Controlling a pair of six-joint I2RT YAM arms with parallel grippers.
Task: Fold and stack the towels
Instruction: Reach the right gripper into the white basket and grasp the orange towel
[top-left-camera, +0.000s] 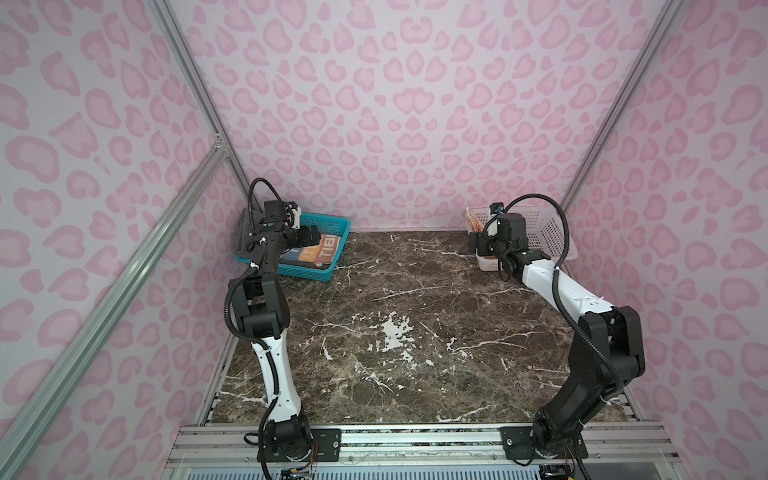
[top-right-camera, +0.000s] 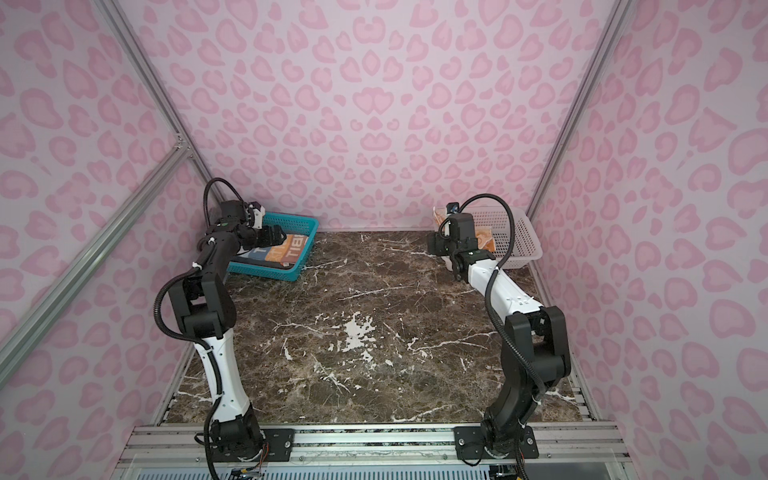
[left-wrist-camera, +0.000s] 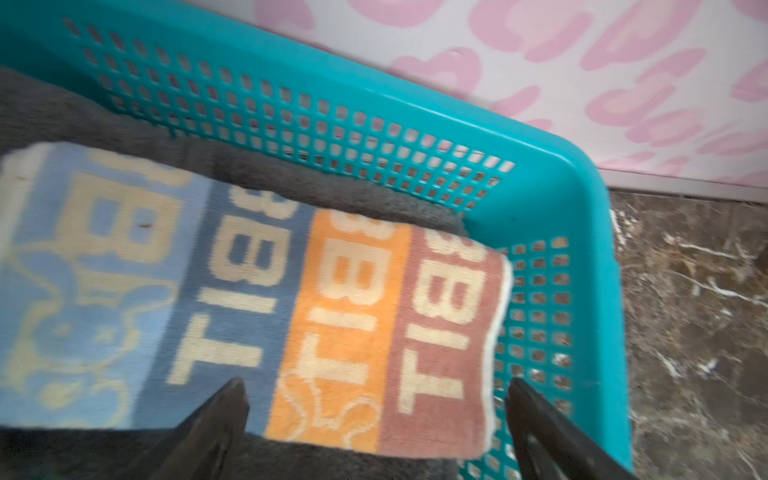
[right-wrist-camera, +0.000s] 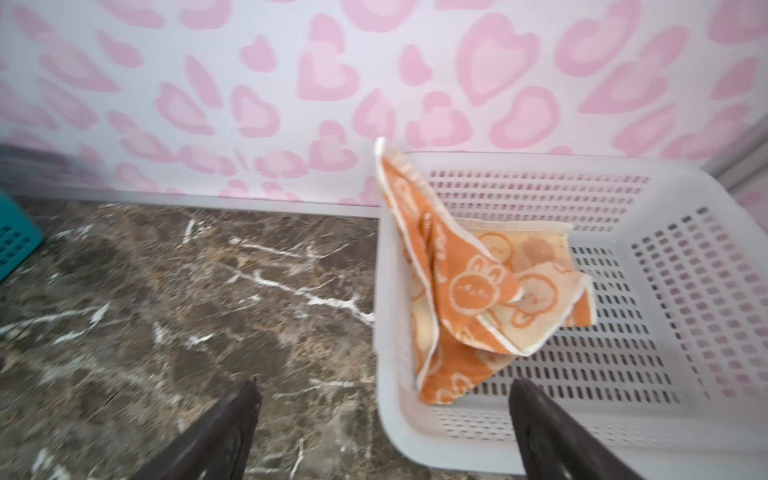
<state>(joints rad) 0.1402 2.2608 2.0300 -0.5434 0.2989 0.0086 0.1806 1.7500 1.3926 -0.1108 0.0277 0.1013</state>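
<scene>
At ten o'clock on the marble tabletop a teal basket holds a block-lettered towel. At two o'clock a white basket holds an orange towel.

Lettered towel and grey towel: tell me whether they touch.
Touching. The left wrist view shows the lettered towel lying directly on the grey towel inside the teal basket.
</scene>
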